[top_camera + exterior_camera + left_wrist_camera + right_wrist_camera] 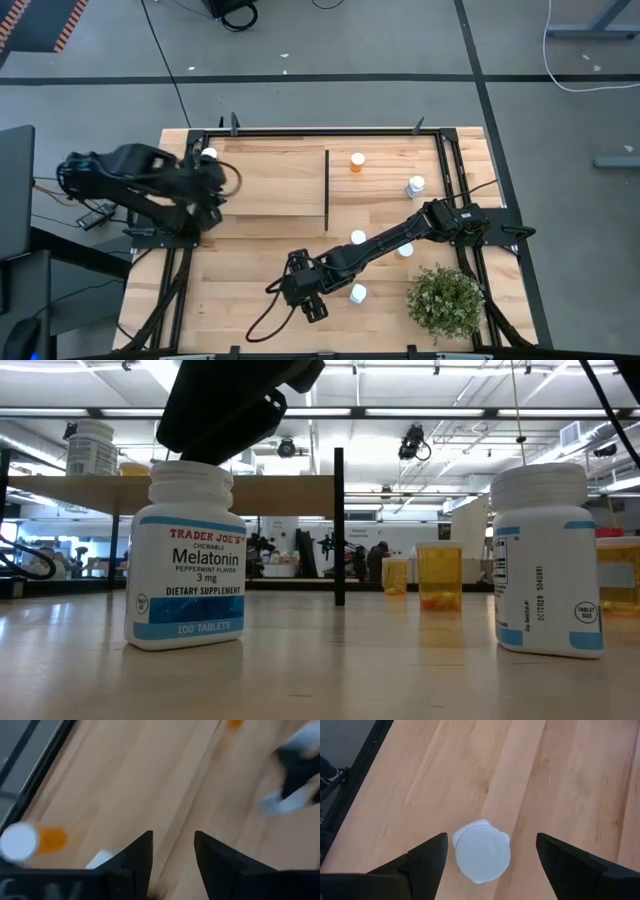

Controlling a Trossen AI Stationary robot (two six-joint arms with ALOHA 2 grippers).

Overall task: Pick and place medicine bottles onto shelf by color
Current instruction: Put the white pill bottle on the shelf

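Right gripper (pixel 490 855) hanging over a white bottle (pixel 481 851)
Its fingers are spread wide around the cap, not touching (left gripper (pixel 172 855) sits partly open above the shelf (pixel 265 180), holding nothing).

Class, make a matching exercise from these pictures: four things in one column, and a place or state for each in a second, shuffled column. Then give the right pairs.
Things
1. right gripper
2. left gripper
3. orange bottle
4. potted plant

Places or states
A. on the table, right of the black divider
B. open above a white bottle cap
C. at the table's near right corner
D. open over bare wood, holding nothing

Pairs: 1-B, 2-D, 3-A, 4-C
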